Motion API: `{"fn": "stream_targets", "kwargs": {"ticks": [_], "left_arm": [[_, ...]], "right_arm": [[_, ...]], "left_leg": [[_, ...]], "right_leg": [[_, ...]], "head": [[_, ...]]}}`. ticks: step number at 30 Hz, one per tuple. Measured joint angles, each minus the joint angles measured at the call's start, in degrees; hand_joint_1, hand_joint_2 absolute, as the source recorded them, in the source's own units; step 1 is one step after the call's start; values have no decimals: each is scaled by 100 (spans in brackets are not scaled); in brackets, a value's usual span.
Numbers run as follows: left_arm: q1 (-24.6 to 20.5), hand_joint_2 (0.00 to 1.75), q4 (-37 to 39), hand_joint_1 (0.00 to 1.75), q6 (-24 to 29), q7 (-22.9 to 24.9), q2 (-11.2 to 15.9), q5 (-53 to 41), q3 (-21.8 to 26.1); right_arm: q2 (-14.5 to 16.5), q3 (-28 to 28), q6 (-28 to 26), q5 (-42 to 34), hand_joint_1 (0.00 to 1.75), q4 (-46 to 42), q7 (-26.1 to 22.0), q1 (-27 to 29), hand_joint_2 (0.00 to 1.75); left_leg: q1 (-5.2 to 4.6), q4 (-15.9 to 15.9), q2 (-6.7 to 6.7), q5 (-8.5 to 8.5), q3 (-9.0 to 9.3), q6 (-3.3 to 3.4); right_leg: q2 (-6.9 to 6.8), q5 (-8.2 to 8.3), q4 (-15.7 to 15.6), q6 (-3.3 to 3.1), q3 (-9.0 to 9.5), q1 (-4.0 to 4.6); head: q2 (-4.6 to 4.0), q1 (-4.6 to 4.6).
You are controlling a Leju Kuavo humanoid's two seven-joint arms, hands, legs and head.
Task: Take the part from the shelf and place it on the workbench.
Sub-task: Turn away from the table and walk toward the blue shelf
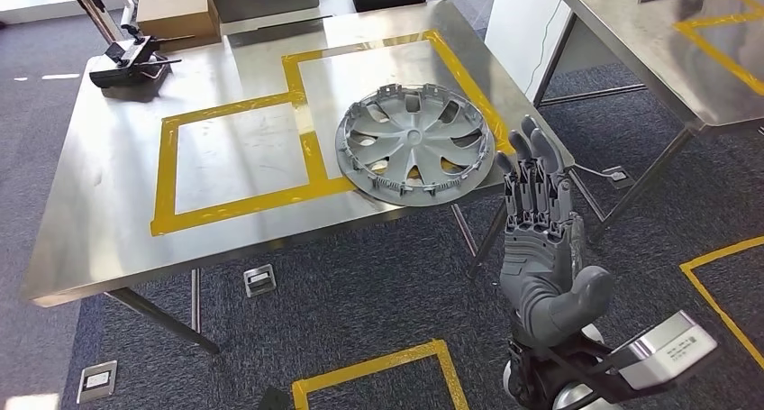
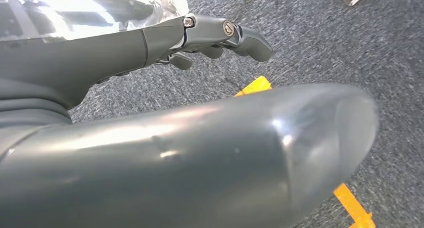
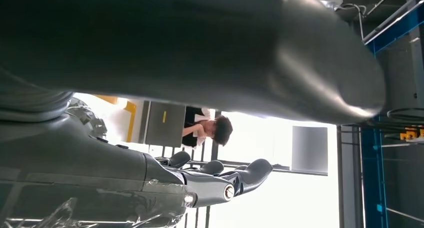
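Observation:
A silver wheel cover lies flat on the steel workbench, near its right front edge and partly over the yellow tape lines. My right hand is raised just right of the bench's front corner, fingers stretched out and apart, holding nothing; its fingertips are well short of the wheel cover's rim. The right wrist view shows the same hand empty. My left hand hangs over grey carpet with fingers extended and nothing in it.
A cardboard box and a black tool sit at the bench's far left. A second steel table stands to the right. Yellow floor tape marks the carpet. A person and a blue shelf frame appear behind.

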Motion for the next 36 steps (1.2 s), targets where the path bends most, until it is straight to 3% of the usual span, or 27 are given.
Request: {"fn": "stream_targets", "kwargs": {"ticks": [2,3,5,6,8,10,11,12,13,15,17,18,20,21,22,23,25,26,27,28,30,31,33,34,36], "left_arm": [[-11,0,-6,0,3,0,4,0,0],[-14,0,-8,0,6,0,6,0,0],[-7,0,-9,0,11,5,10,0,0],[-5,0,-9,0,15,9,12,0,0],[-3,0,-9,0,20,15,13,0,0],[-2,0,-9,0,25,20,14,0,0],[0,0,-9,0,27,22,15,0,0],[0,0,-9,0,28,23,17,0,0],[0,0,-9,0,30,24,19,0,0],[1,0,-10,0,30,24,19,1,0],[2,0,-11,0,31,23,20,3,0],[3,0,-13,0,31,22,20,4,0],[13,0,-17,0,31,20,21,4,0],[21,0,-21,0,31,18,21,7,0],[31,0,-26,0,30,14,21,10,-1],[38,0,-31,0,28,9,22,14,-1],[44,0,-38,0,25,-1,22,22,-2],[43,0,-38,0,24,-5,23,26,-2],[43,0,-38,0,23,-8,23,31,-2],[43,0,-38,0,23,-12,23,35,-2],[42,0,-38,0,24,-25,23,47,-2],[38,0,-38,0,24,-33,23,52,-2],[30,0,-38,0,27,-51,23,66,-2],[31,0,-38,0,29,-58,23,76,-2],[46,0,-38,0,32,-69,22,93,-2]], "right_arm": [[0,-3,-19,0,0,-1,-5,14,0],[0,-5,-30,0,0,-1,-8,21,0],[-1,-11,-57,0,0,-2,-16,47,0],[-1,-18,-72,0,0,-2,-21,71,0],[-2,-35,-96,0,0,-1,-30,119,0],[-2,-49,-114,0,0,0,-32,160,0],[-2,-56,-121,0,0,0,-33,185,0],[-2,-63,-127,0,0,0,-34,209,0],[-2,-72,-132,0,0,-1,-36,229,0],[-2,-89,-139,0,0,-2,-41,244,0],[-2,-102,-152,0,0,-9,-49,254,0],[-2,-109,-160,0,0,-16,-56,264,0],[-2,-122,-172,0,0,-29,-68,294,0],[-2,-128,-178,1,0,-32,-75,306,0],[-1,-131,-188,2,0,-35,-81,316,0],[-1,-134,-200,9,0,-38,-86,329,0],[-1,-142,-229,24,0,-46,-92,367,0],[-1,-145,-240,31,0,-48,-92,391,0],[0,-146,-256,33,0,-48,-92,414,0],[0,-150,-275,39,0,-48,-92,438,0],[0,-164,-318,57,0,-52,-96,492,0],[0,-174,-339,68,0,-61,-99,523,0],[0,-197,-381,84,0,-86,-110,578,0],[1,-211,-411,92,0,-97,-118,607,44],[0,-251,-476,104,0,-115,-135,685,131]], "left_leg": [[-18,-723,-4,69,448,48],[-33,-902,-5,43,540,73],[-48,-984,-1,93,526,132],[-42,-1004,12,150,490,175],[-24,-1035,42,274,376,258],[-37,-1009,60,375,226,295],[-45,-986,66,425,140,297],[-51,-956,70,471,47,296],[-56,-919,74,516,-45,291],[-60,-834,77,587,-211,269],[-73,-756,73,655,-336,223],[-74,-738,71,700,-380,194],[-61,-742,64,804,-439,124],[-50,-736,56,791,-470,89],[-43,-666,47,672,-509,54],[-36,-496,38,449,-561,22],[-14,125,35,-132,-677,-28],[-8,461,36,-304,-712,-44],[-5,696,36,-331,-696,-54],[-2,770,36,-223,-613,-58],[1,375,35,113,-190,-54],[-1,-34,33,155,109,-44],[-23,-747,25,25,570,9],[-42,-922,23,-40,656,48],[-55,-985,37,43,594,137]], "right_leg": [[-1,67,32,56,-69,8],[-3,110,30,92,-87,6],[-4,194,0,166,-107,-4],[4,154,14,198,-124,-11],[23,-217,313,246,-227,-17],[30,-757,986,276,-385,-23],[30,-899,1313,286,-433,-23],[30,-901,1507,290,-418,-23],[30,-788,1520,287,-318,-23],[32,-486,1004,266,131,-22],[44,-467,251,229,622,-7],[51,-512,17,205,747,8],[54,-506,-124,137,747,33],[45,-448,-134,99,700,31],[33,-383,-144,55,644,22],[19,-316,-153,18,577,7],[-3,-200,-131,-23,427,5],[-12,-147,-113,-25,344,7],[-20,-92,-91,-22,253,8],[-25,-37,-65,-13,156,7],[-26,68,2,20,-40,-1],[-23,111,37,45,-120,1],[-21,205,73,105,-204,3],[-23,261,63,139,-218,0],[-16,345,21,211,-237,-14]], "head": [[0,4],[0,4],[0,5],[0,7],[0,32],[0,57],[0,61],[0,63],[0,65],[0,67],[0,62],[0,62],[0,61],[0,63],[0,56],[0,46],[0,22],[0,16],[0,15],[0,14],[0,13],[0,12],[0,16],[0,17],[0,14]]}}
